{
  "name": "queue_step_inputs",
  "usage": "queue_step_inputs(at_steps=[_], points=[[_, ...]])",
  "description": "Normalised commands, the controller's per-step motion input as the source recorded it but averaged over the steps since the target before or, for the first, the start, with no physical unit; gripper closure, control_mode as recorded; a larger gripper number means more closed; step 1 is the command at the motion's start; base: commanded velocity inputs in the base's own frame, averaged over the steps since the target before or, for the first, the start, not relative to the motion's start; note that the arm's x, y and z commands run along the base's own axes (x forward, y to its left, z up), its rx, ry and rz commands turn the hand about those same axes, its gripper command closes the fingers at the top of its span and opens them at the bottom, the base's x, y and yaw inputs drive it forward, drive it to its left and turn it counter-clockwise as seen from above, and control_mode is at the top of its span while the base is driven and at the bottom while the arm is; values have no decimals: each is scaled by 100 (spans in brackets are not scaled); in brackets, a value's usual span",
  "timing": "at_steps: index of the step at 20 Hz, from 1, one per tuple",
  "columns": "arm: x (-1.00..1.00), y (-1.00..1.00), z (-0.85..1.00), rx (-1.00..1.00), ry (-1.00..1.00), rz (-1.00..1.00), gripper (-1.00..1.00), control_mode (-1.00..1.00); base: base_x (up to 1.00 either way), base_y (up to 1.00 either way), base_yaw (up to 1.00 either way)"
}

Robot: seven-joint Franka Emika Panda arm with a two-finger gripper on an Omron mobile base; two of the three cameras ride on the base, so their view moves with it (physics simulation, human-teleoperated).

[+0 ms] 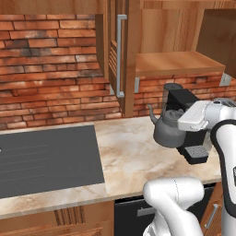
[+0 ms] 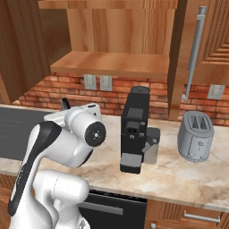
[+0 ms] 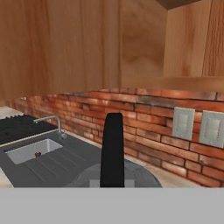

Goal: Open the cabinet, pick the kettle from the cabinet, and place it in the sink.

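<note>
The rounded grey metal kettle (image 1: 168, 131) with its thin black arched handle hangs above the marbled beige worktop (image 1: 131, 156) near its back edge — clamped in the white arm's gripper (image 1: 184, 123), beside the boxy black coffee machine (image 2: 135, 129). The reddish-brown wooden cabinet (image 1: 173, 62) stands open, its smooth shelf bare. In the hand view the light grey basin sink (image 3: 33, 151) lies well apart, ahead — the arm's wrist is bent level.

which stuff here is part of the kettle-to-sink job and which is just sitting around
Part of the job:
- kettle, held up by its black handle in the gripper
- cabinet, doors open, shelf bare
- sink, with its faucet

Just sitting around:
- coffee machine
- toaster
- stovetop
- wall outlets
</note>
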Motion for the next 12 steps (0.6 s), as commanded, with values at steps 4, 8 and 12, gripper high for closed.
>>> queue_step_inputs(at_steps=[4, 8, 12], points=[[0, 0, 0, 0, 0, 0, 100, -100, 0, 0, 0], [0, 0, 0, 0, 0, 0, 100, -100, 0, 0, 0], [0, 0, 0, 0, 0, 0, 100, -100, 0, 0, 0]])
